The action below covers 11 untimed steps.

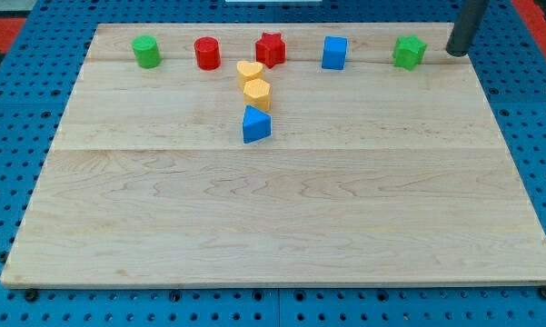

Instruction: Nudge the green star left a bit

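The green star (409, 51) sits near the board's top right corner. My tip (456, 53) stands just to the star's right, a small gap apart, the dark rod rising to the view's top right. To the star's left in the top row lie a blue cube (334, 53), a red star (271, 48), a red cylinder (207, 54) and a green cylinder (146, 51).
Below the red star lie a yellow heart (249, 72), a yellow hexagon block (257, 94) and a blue triangle block (255, 125), stacked down the view. The wooden board (282, 218) rests on a blue pegboard; its right edge is close to my tip.
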{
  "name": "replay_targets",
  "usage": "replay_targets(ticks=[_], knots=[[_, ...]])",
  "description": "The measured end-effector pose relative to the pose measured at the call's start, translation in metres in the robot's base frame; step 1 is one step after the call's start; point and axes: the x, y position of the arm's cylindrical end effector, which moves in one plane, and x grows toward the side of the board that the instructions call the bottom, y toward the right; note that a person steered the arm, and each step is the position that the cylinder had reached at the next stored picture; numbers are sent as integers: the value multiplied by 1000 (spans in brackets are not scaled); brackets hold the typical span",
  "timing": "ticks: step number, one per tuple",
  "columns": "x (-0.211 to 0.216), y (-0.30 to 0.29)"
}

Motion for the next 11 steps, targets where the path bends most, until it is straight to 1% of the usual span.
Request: replay_targets(ticks=[3, 11], knots=[[0, -17], [-1, -34]])
